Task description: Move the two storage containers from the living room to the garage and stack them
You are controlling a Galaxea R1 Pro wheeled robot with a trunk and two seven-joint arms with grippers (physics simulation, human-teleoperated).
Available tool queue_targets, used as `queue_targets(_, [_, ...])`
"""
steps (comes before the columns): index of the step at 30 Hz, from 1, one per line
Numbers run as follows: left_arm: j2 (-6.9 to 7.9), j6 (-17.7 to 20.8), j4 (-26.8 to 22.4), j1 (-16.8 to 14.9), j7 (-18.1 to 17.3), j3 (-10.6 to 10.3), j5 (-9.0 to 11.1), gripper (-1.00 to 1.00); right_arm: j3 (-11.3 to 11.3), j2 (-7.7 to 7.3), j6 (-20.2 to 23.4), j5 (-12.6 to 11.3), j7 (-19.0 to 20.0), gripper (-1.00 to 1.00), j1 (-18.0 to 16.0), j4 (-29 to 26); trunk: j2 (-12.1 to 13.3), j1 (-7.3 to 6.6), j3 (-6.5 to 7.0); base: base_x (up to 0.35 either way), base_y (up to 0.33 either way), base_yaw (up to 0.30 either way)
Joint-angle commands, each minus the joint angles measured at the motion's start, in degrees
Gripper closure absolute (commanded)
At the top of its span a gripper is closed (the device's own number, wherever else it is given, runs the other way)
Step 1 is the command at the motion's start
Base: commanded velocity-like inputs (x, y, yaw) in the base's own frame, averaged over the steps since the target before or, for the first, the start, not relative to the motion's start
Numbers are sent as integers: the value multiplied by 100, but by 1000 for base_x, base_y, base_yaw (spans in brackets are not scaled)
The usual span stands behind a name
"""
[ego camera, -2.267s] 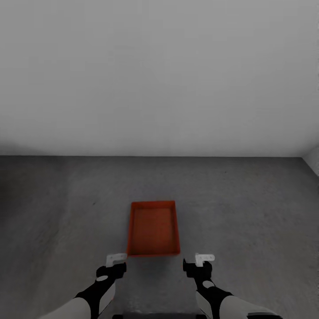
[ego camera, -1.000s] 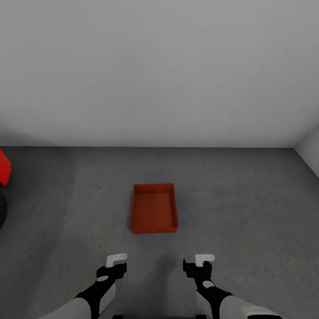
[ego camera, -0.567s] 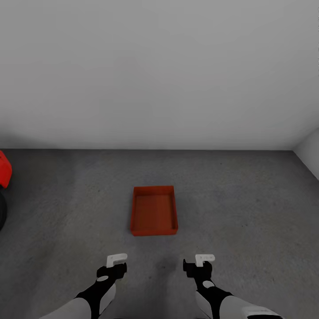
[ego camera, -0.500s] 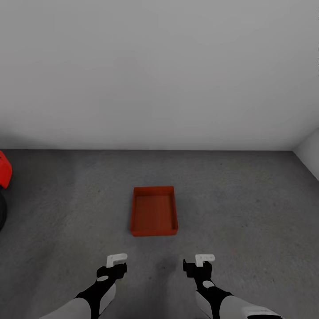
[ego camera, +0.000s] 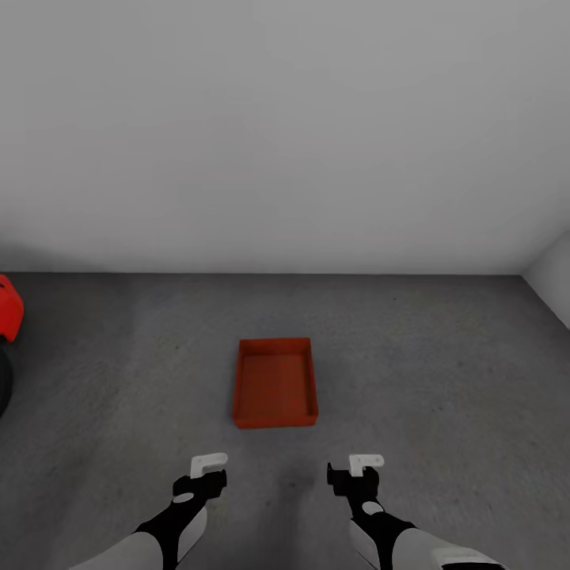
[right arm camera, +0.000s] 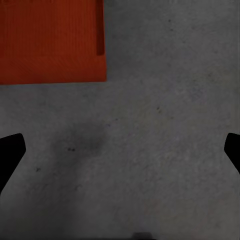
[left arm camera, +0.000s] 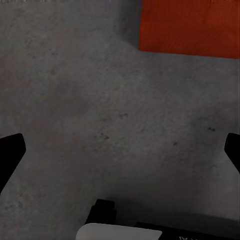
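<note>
**Orange-red bin down, its twin to come**

Orange-red storage container (ego camera: 275,384) sits on the dark grey garage floor (ego camera: 443,372), ahead of and between the left pincer (ego camera: 207,466) and right pincer (ego camera: 359,466), clear of both. Each pincer stands apart and holds nothing. A red car (ego camera: 8,307) lies off beyond the left pincer. Judging by this, the first placement is done; fetching and stacking the other container is left.
</note>
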Motion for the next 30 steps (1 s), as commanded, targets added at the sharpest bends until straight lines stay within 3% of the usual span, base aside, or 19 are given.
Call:
queue_targets(1, [-1,-26,6,-4,8,-5,48,-100,-16,2,-10,56,-38,-100,-4,7,-6,2,4,0,0,0])
queue_targets(23, [29,-26,53,-4,4,-2,56,-100,-16,-3,-2,47,-32,-100,-3,7,-6,2,197,0,0,0])
queue_targets(30, [256,-20,191,-4,-28,32,49,-100,-11,-48,12,68,-31,-100,-4,7,-6,2,206,0,0,0])
